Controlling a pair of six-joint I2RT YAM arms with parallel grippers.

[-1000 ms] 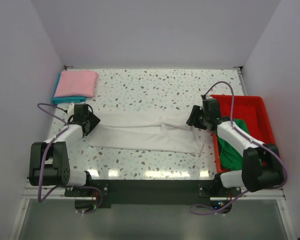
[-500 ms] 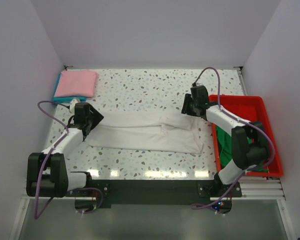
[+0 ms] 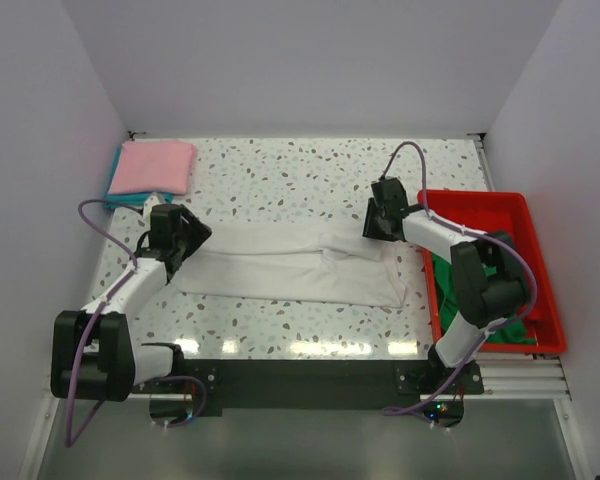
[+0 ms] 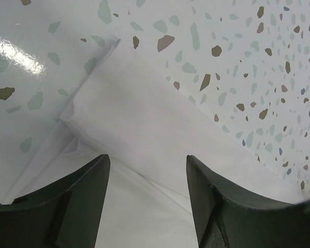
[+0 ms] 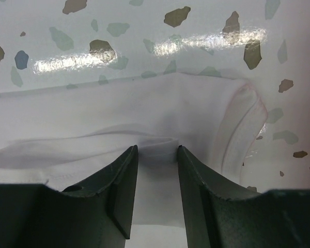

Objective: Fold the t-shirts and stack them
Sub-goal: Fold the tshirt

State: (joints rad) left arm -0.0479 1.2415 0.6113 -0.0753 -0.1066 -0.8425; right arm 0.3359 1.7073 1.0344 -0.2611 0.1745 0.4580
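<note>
The white t-shirt (image 3: 290,265) lies folded into a long strip across the middle of the table. My left gripper (image 3: 185,236) is open over its left end, the fingers astride the cloth near a folded corner (image 4: 108,98). My right gripper (image 3: 376,220) is at the shirt's far right corner, its jaws partly open with a raised fold of white cloth (image 5: 154,144) between the tips. The pink t-shirt (image 3: 155,165) lies folded on the teal t-shirt (image 3: 130,198) at the back left. The green t-shirt (image 3: 458,285) lies crumpled in the tray.
A red plastic tray (image 3: 510,205) stands along the right edge of the table, close to my right arm. The speckled tabletop (image 3: 300,170) runs to white walls at the back and both sides.
My right gripper has shifted slightly to the back left, at the shirt's far right corner. My left gripper has shifted slightly right over the shirt's left end.
</note>
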